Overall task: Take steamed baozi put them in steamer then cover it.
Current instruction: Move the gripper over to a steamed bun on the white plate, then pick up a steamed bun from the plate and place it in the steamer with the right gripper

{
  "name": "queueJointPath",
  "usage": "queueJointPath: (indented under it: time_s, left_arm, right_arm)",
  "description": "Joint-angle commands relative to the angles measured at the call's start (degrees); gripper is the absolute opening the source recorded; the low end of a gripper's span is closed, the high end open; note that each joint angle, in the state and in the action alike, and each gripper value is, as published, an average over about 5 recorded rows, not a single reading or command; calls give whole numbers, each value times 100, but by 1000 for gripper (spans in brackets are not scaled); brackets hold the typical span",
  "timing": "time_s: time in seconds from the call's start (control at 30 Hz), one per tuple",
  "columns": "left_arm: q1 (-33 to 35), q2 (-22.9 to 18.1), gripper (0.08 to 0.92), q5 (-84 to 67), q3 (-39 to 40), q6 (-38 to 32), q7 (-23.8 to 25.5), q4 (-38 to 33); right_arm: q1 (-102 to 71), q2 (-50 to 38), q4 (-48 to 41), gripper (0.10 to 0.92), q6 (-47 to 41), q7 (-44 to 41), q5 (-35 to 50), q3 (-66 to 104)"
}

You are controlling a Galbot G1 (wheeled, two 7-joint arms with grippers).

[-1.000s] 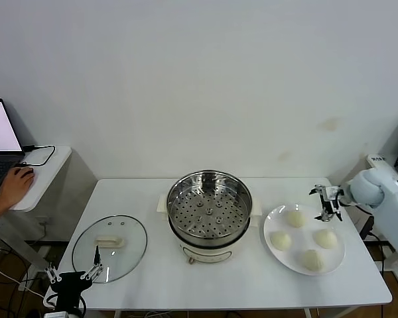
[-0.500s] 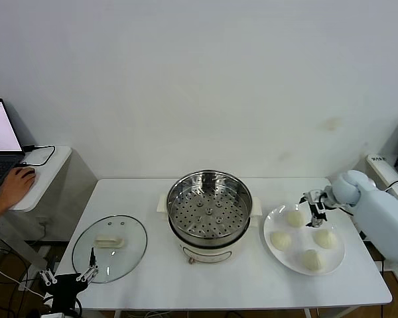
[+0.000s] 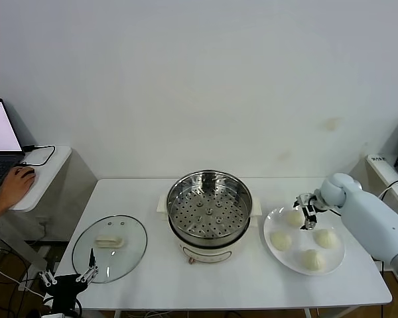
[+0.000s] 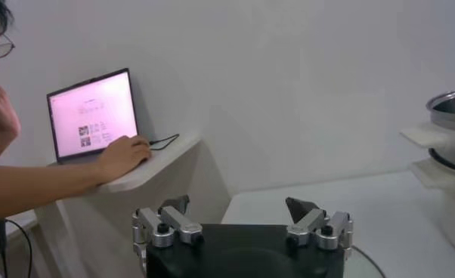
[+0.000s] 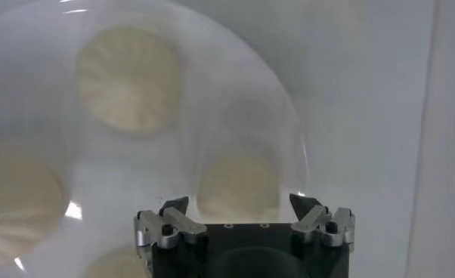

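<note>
So the white table (image 3: 152, 291) has lots of bare surface along the front edge and between the three main things. The steamer (image 3: 209, 215) sits dead centre, pot uncovered, just the perforated tray inside, no buns in it. The cover (image 3: 110, 247) lies flat on the table well off to the robot's left, near the front corner. On the other side there's a white plate (image 3: 286, 260) just beside the steamer, with all four steamed baozi (image 3: 294, 217) on it, spaced apart.

The right gripper (image 3: 306, 211) is down over the plate's far side, jaws spread either side of the farthest bun, not clamped on anything. The left gripper (image 3: 67, 279) hangs past the table's front-left corner, jaws wide apart, holding nothing.
</note>
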Motion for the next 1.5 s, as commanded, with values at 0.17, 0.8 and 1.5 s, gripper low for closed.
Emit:
queueJointPath:
  time_s: [0.17, 0.8, 1.5]
  left_arm:
    - [10, -11, 823, -1, -1, -6, -10, -24]
    - [-43, 46, 823, -50, 17, -19, -22, -131]
    - [-156, 159, 823, -156, 15, -17, -29, -274]
  right_arm:
    - [44, 49, -75, 661, 17, 5, -39, -58]
    - [1107, -1157, 1483, 596, -240, -105, 1315, -979]
    - [4654, 324, 2292, 600, 10, 309, 3792, -3825]
